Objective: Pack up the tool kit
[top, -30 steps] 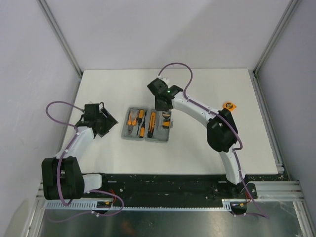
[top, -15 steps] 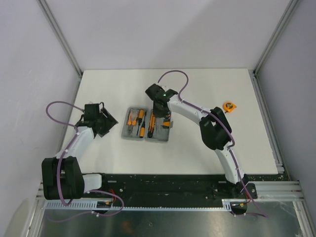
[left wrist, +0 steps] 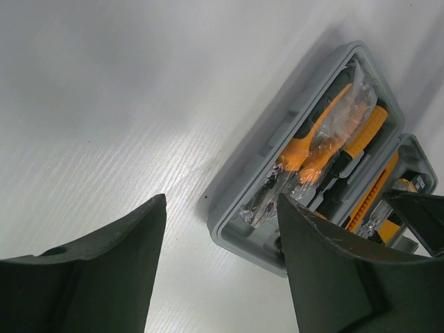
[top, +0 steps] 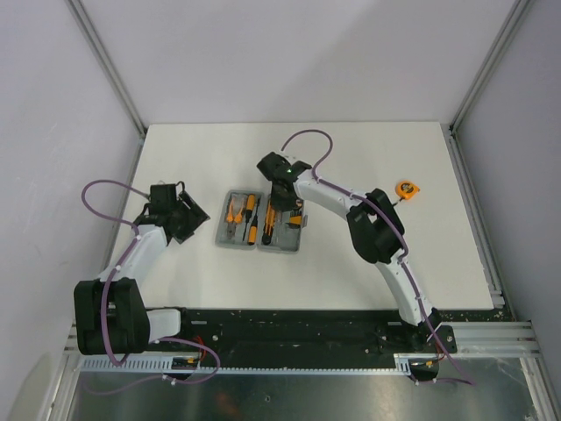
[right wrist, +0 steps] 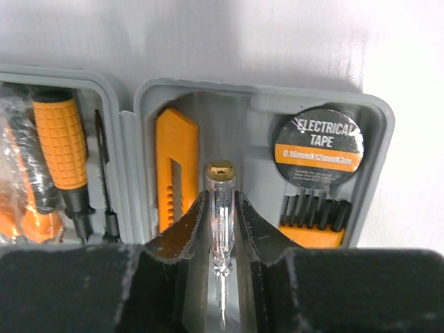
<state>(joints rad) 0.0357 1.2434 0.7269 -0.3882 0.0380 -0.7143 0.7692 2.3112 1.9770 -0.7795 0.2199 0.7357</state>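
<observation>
Right fingers point(right wrist: 177, 239) pinch the clear tester screwdriver point(right wrist: 221, 201) over the grey case point(right wrist: 208, 84), left fingers point(left wrist: 90, 270) open; it should seat straight in the slot beside the orange knife point(right wrist: 175, 159).

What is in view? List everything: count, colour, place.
table: 1, white, under everything
case: 1, grey, open, table centre
pliers: 1, orange handles, bagged, case's left half
screwdrivers: 2, orange handles, left half
utility knife: 1, orange, right half
electrical tape: 1 roll, black, right half
bit set: 1, black, beside the tape
tester screwdriver: 1, clear, gripped over right half
tape measure: 1, orange, table, right of case
left end effector: 1, black, open, left of case
right end effector: 1, black, shut on tester screwdriver
</observation>
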